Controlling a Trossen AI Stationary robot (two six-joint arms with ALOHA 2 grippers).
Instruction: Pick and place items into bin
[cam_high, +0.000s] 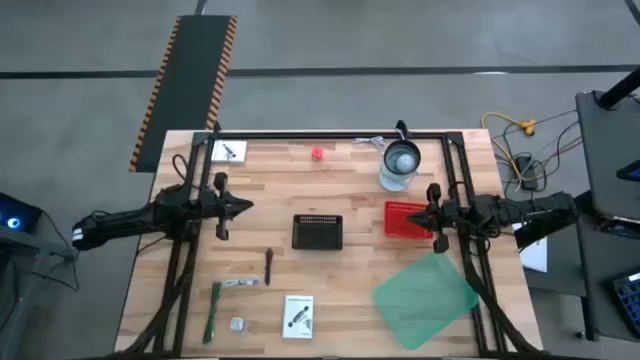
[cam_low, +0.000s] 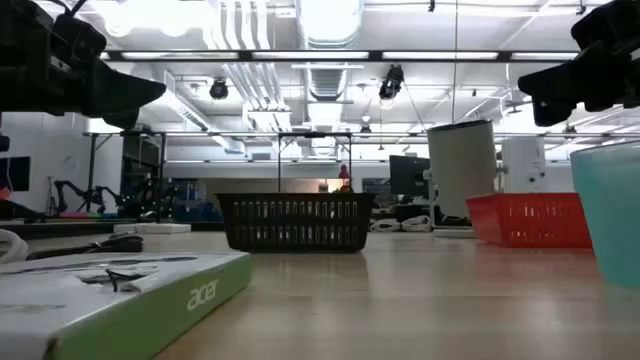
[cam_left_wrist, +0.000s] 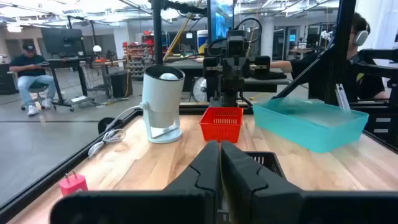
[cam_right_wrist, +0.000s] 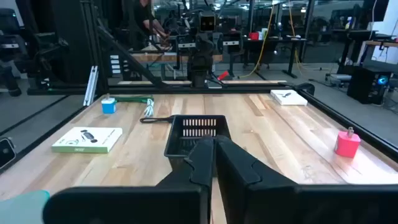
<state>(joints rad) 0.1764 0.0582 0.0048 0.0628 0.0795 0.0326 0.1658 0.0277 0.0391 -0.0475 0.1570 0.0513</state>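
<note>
Both grippers closed, empty: left gripper (cam_high: 243, 207) at left centre, right gripper (cam_high: 420, 213) at right centre. Black bin (cam_high: 317, 231) lies between them at frame centre. Items sit lower left: stick (cam_high: 269, 263), green strip (cam_high: 212, 310), card (cam_high: 298, 315).

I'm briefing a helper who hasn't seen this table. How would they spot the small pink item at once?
Start at the black mesh basket in the middle of the wooden table, then look to the table's far edge, left of the white cylinder. The small pink item sits there alone on bare wood. It is the only pink thing; the red basket nearby is larger and ribbed.
</note>
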